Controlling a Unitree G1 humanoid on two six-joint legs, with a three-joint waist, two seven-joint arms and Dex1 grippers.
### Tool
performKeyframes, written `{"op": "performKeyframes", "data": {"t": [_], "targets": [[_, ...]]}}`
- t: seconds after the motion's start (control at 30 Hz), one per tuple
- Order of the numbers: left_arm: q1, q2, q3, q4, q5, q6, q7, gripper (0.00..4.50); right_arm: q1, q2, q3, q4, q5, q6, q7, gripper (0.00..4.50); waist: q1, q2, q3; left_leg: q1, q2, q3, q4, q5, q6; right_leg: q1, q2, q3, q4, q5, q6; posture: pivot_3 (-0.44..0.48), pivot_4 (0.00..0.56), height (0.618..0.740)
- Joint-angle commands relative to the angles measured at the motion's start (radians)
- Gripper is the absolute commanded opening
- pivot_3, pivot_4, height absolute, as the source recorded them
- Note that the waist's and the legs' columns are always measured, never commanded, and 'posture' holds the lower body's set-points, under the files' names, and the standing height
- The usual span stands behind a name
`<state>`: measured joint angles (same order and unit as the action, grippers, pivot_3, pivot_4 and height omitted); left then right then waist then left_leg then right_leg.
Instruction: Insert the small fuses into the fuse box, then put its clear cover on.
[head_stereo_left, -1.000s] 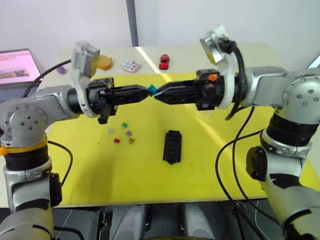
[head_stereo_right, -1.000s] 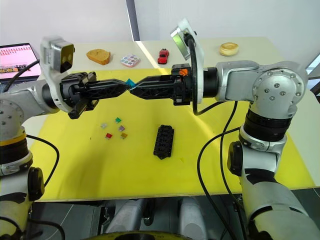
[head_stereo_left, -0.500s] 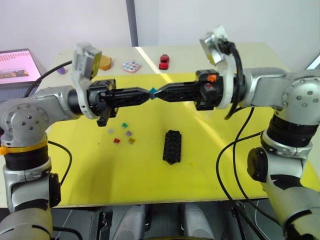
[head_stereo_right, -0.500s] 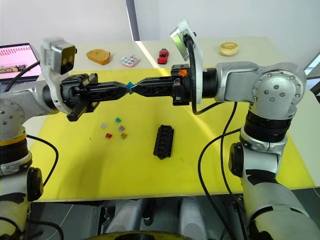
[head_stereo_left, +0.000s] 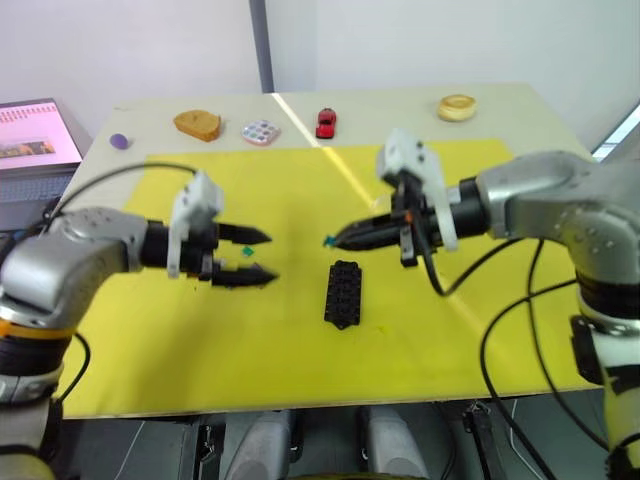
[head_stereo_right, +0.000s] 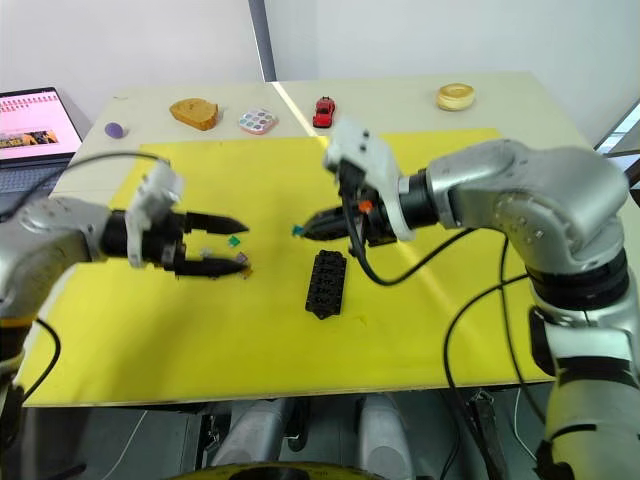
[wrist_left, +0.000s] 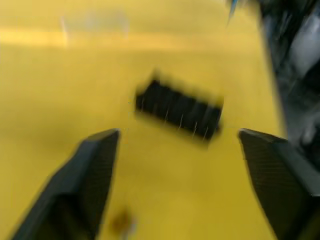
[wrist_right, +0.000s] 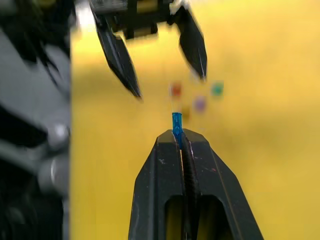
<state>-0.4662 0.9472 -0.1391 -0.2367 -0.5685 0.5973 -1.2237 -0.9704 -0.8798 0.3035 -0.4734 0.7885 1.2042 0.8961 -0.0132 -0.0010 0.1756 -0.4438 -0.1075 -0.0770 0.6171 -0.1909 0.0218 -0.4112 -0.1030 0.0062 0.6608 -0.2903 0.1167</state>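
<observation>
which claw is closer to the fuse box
Right. The right claw, shut on a blue fuse, hovers just above the fuse box; the open left claw sits farther off to its left.

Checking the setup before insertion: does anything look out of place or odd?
Nothing stands out. The fuse box lies flat on the yellow mat, and the right claw pinches the blue fuse cleanly.
</observation>
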Motion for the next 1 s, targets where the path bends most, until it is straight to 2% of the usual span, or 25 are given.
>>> {"op": "performKeyframes", "data": {"t": [0.03, 0.13, 0.2, 0.33, 0.47, 0.63, 0.83, 1.0], "targets": [[0.011, -0.014, -0.039, -0.011, 0.104, -0.179, -0.066, 4.46, 0.001, -0.058, 0.116, -0.065, -0.147, -0.150, 0.099, 0.00, 0.003, 0.000, 0.000, -0.001, 0.000, 0.000, 0.000, 0.000, 0.000, 0.000, 0.000, 0.000, 0.000, 0.000, 0.000, 0.000, 0.150, 0.740], [0.017, -0.092, -0.032, 0.029, 0.151, -0.314, -0.050, 4.46, -0.011, -0.053, 0.198, -0.067, -0.223, -0.175, 0.128, 0.00, 0.003, 0.000, 0.000, -0.001, 0.000, 0.000, 0.000, 0.000, 0.000, 0.000, 0.000, 0.000, -0.002, 0.000, 0.000, 0.000, 0.150, 0.740], [0.024, -0.111, -0.008, 0.035, 0.133, -0.332, -0.069, 4.46, -0.037, -0.031, 0.225, -0.062, -0.243, -0.139, 0.128, 0.00, 0.002, -0.001, 0.000, -0.001, 0.000, -0.001, 0.000, 0.000, 0.000, 0.000, 0.000, 0.000, -0.002, 0.000, 0.000, 0.000, 0.150, 0.740], [0.025, -0.121, 0.002, 0.007, 0.102, -0.291, -0.089, 4.46, -0.049, -0.030, 0.215, -0.058, -0.249, -0.085, 0.139, 0.00, -0.001, -0.001, 0.000, -0.002, 0.001, -0.001, -0.001, 0.000, 0.000, -0.002, 0.000, 0.000, -0.002, 0.000, 0.000, 0.000, 0.150, 0.740], [0.009, -0.146, -0.060, -0.005, 0.160, -0.315, -0.090, 4.46, 0.014, -0.074, 0.194, -0.111, -0.224, -0.044, 0.156, 0.00, 0.007, -0.001, 0.000, -0.001, 0.000, -0.001, 0.000, 0.000, 0.000, 0.000, 0.000, -0.001, -0.002, 0.000, 0.000, 0.000, 0.150, 0.740], [-0.012, -0.169, -0.092, 0.053, 0.185, -0.356, -0.152, 4.46, 0.045, -0.051, 0.142, -0.129, -0.165, 0.017, 0.157, 0.00, 0.003, -0.001, 0.001, -0.001, 0.000, -0.002, 0.001, 0.000, 0.001, 0.002, 0.000, -0.002, -0.002, 0.000, 0.001, 0.000, 0.150, 0.740], [-0.040, -0.235, -0.118, 0.105, 0.243, -0.376, -0.110, 4.46, 0.040, -0.057, 0.166, -0.103, -0.197, 0.010, 0.163, 0.00, 0.002, -0.001, 0.001, -0.001, 0.000, -0.002, 0.001, 0.000, 0.001, 0.002, 0.000, -0.002, -0.002, 0.000, 0.001, 0.000, 0.150, 0.740], [-0.029, -0.277, -0.121, 0.100, 0.254, -0.379, -0.091, 4.46, 0.030, -0.018, 0.163, -0.079, -0.187, 0.051, 0.149, 0.00, 0.002, -0.001, 0.001, -0.001, 0.000, -0.002, 0.002, 0.000, 0.001, 0.002, 0.000, -0.002, -0.002, 0.000, 0.001, 0.000, 0.150, 0.740]]}}
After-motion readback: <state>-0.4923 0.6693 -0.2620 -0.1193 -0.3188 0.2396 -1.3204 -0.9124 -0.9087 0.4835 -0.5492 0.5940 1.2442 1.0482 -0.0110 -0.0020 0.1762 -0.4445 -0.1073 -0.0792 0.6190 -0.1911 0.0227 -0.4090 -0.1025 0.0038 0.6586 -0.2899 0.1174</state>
